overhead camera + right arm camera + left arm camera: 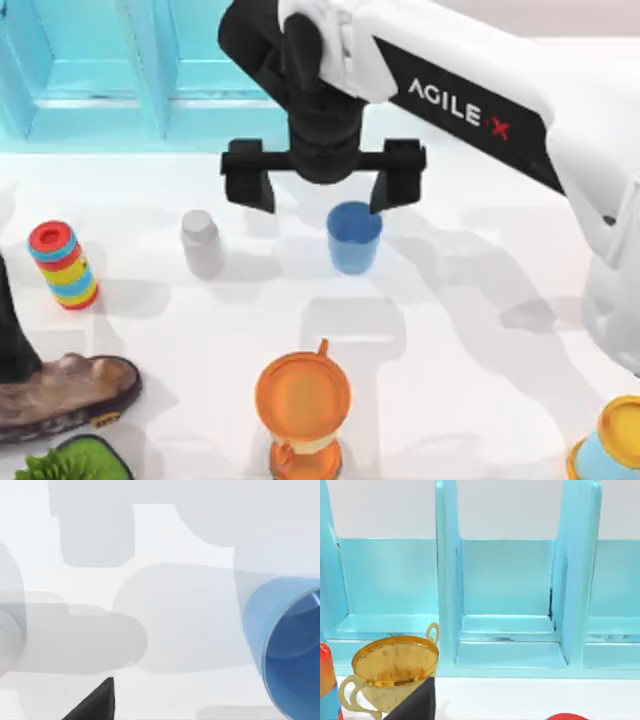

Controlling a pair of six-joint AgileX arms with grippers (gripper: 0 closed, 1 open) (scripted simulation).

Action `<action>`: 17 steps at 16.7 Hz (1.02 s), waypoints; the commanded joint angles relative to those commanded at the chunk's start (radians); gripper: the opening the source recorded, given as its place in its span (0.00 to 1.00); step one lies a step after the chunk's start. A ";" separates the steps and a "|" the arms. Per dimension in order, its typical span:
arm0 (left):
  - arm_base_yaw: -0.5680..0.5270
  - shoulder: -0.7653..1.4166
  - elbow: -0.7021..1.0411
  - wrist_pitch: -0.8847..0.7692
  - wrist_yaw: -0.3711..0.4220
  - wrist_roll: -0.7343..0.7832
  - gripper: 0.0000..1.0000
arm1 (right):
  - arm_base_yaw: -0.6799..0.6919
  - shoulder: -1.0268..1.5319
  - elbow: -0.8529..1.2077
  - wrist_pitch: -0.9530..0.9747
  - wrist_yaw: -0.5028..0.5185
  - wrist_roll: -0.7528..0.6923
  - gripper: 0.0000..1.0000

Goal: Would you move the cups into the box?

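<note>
The right arm of the AgileX pair reaches in from three o'clock across the white table (470,330), its black two-finger gripper (323,190) hanging with fingers spread wide, one fingertip just above the rim of a plain light-blue handleless tapered cup (354,237) that stands upright near the table's centre, the other fingertip well off toward nine o'clock. The cup sits apart from the gripper, not between its fingers. In the right wrist view the same cup (282,645) shows its open mouth against the white tabletop. Behind the gripper at twelve o'clock stands a light-blue compartmented box (130,70); the left wrist view faces its dividers (447,580). A small grey-white capped bottle (201,243) stands toward nine o'clock of the cup, and an orange trophy-like cup with two handles (303,410) sits at six o'clock. The left arm (12,340) rests at the table's nine o'clock edge; whether its gripper is spread or pressed together cannot be told
</note>
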 joint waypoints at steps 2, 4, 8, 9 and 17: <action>0.000 0.000 0.000 0.000 0.000 0.000 1.00 | -0.006 0.015 -0.074 0.097 -0.001 -0.006 1.00; 0.000 0.000 0.000 0.000 0.000 0.000 1.00 | -0.011 0.028 -0.132 0.164 -0.001 -0.010 1.00; 0.000 0.000 0.000 0.000 0.000 0.000 1.00 | -0.011 0.033 -0.154 0.187 -0.001 -0.011 1.00; 0.000 0.000 0.000 0.000 0.000 0.000 1.00 | -0.011 0.033 -0.154 0.187 -0.001 -0.011 1.00; 0.000 0.000 0.000 0.000 0.000 0.000 1.00 | -0.011 0.033 -0.154 0.187 -0.001 -0.011 0.40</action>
